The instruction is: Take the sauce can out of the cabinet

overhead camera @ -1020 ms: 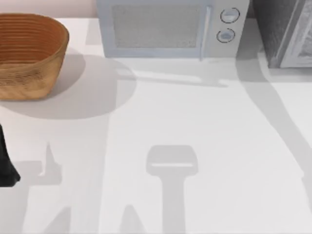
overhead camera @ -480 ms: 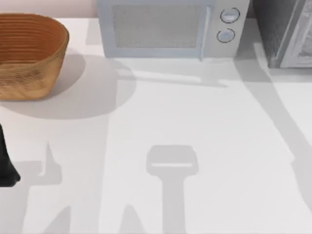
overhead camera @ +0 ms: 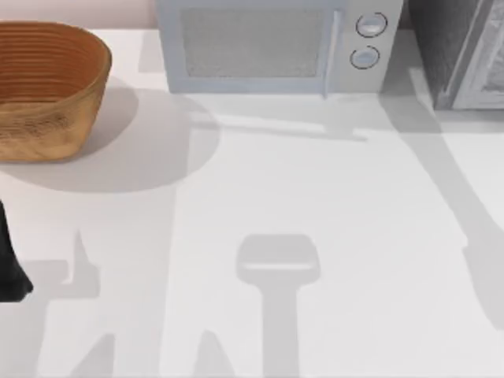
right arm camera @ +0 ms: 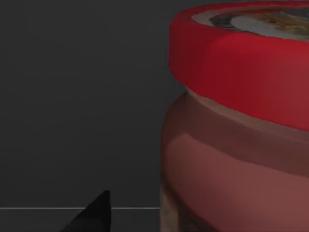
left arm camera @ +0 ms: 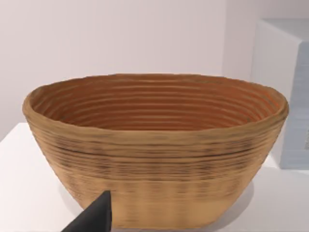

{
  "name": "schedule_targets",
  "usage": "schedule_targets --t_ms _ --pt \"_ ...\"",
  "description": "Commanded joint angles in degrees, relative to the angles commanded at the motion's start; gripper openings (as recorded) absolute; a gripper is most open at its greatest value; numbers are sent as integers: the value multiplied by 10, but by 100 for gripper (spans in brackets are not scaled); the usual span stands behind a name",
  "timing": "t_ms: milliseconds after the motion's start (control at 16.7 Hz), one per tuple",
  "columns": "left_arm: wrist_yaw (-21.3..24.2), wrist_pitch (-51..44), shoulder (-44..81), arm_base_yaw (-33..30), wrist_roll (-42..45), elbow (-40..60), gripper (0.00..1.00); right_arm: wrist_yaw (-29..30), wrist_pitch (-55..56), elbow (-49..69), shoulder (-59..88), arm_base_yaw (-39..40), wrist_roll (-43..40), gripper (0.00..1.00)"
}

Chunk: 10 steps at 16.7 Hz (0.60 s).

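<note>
The sauce can (right arm camera: pixel 236 125) stands very close in the right wrist view, with a red rim around its top and a reddish label below. Behind it is the cabinet's dark inner wall (right arm camera: pixel 82 96). A dark tip of my right gripper (right arm camera: pixel 94 215) shows just beside the can; I cannot tell whether it touches the can. In the top view the cabinet (overhead camera: pixel 461 55) is at the back right corner, with a speckled grey side and a pale framed front. My left arm (overhead camera: pixel 9 260) is parked at the table's left edge, and the left gripper (left arm camera: pixel 94 217) points at the basket.
A woven basket (overhead camera: pixel 47 87) stands at the back left. A pale microwave (overhead camera: pixel 268 43) with two round knobs stands at the back middle, between the basket and the cabinet. An arm's shadow (overhead camera: pixel 472 244) falls across the white table (overhead camera: pixel 331 205) on the right.
The long arm shadow on the table's right side has slid left, away from the right edge. The left arm, basket and microwave have not moved.
</note>
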Motion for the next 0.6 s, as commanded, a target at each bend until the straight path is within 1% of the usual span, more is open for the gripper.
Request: schedule_targets --t_ms 600 --pt "0 0 0 0 0 0 100 0 0 0 0 0 0 25"
